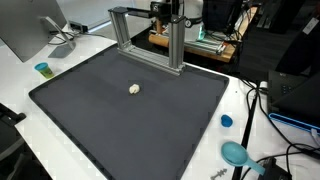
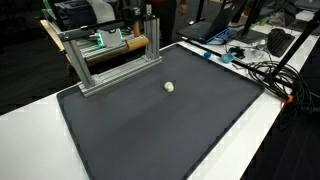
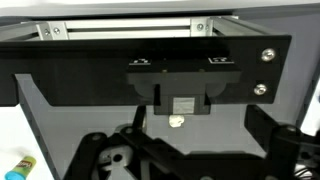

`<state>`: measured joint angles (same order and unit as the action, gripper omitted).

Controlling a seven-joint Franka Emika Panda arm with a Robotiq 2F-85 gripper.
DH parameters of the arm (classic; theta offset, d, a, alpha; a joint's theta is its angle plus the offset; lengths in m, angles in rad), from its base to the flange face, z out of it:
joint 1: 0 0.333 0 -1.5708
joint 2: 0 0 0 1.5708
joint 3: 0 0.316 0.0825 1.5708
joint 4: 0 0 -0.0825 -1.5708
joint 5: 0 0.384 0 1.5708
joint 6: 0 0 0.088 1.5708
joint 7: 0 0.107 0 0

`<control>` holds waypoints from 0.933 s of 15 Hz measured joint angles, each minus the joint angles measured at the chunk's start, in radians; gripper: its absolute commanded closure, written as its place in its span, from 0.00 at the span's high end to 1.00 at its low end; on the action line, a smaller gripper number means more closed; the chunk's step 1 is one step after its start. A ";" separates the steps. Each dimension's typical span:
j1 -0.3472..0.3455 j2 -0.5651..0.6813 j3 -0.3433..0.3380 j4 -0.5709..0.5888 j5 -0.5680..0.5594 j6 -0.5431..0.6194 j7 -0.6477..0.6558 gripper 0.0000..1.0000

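Note:
A small pale, roundish object (image 1: 134,89) (image 2: 169,86) lies alone near the middle of a dark mat (image 1: 90,120) (image 2: 140,130). In the wrist view the pale object (image 3: 176,121) sits on the mat just below the black block on the metal frame's crossbar. My gripper (image 3: 190,152) is open, its dark fingers (image 3: 285,140) spread wide at the bottom of that view with nothing between them. It is above and apart from the object. In both exterior views the arm (image 1: 166,10) (image 2: 103,10) stands at the back, behind a metal frame.
An aluminium frame (image 1: 150,35) (image 2: 110,55) stands at the mat's far edge. On the white table are a small yellow-green tub with a blue lid (image 1: 43,69), a blue cap (image 1: 226,121), a teal dish (image 1: 235,153), a monitor (image 1: 25,30) and cables (image 1: 268,100) (image 2: 262,70).

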<state>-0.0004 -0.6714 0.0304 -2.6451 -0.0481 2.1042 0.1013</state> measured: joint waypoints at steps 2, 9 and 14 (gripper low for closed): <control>-0.009 0.001 0.002 -0.008 0.000 0.003 0.018 0.98; -0.041 0.005 0.009 -0.034 -0.002 0.020 0.056 0.77; -0.046 0.008 0.015 -0.048 -0.006 0.022 0.062 0.68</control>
<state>-0.0460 -0.6635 0.0452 -2.6928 -0.0537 2.1259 0.1638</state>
